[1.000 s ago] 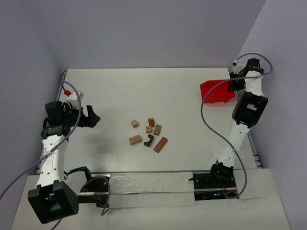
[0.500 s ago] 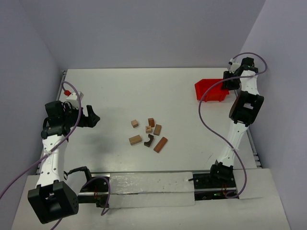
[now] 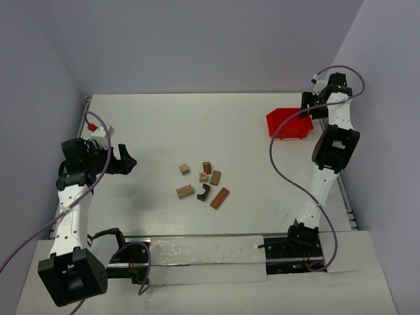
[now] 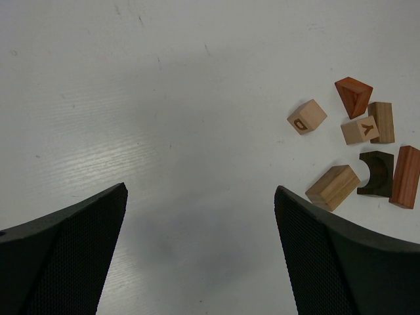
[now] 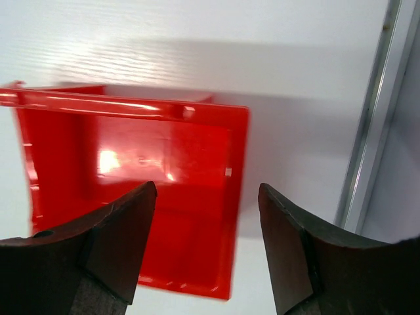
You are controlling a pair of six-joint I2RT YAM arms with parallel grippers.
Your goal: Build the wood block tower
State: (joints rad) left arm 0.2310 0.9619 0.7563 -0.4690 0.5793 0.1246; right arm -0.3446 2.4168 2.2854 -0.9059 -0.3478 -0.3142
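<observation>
Wood blocks (image 3: 202, 180) loose, well apart from both | left claw (image 4: 200, 191) released | right claw (image 5: 207, 189) released

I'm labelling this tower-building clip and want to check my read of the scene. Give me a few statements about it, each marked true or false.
1. The wood blocks lie loose in the middle of the table, and no tower stands. True.
2. The left gripper holds a block. False: its jaws stand open over bare table, with nothing between them.
3. The red bin sits at the table's far right, below the right gripper. True.
4. The dark arch block lies in the red bin. False: it lies among the other blocks.
5. The right gripper is clamped shut. False: its jaws are apart, gripping nothing.
</observation>
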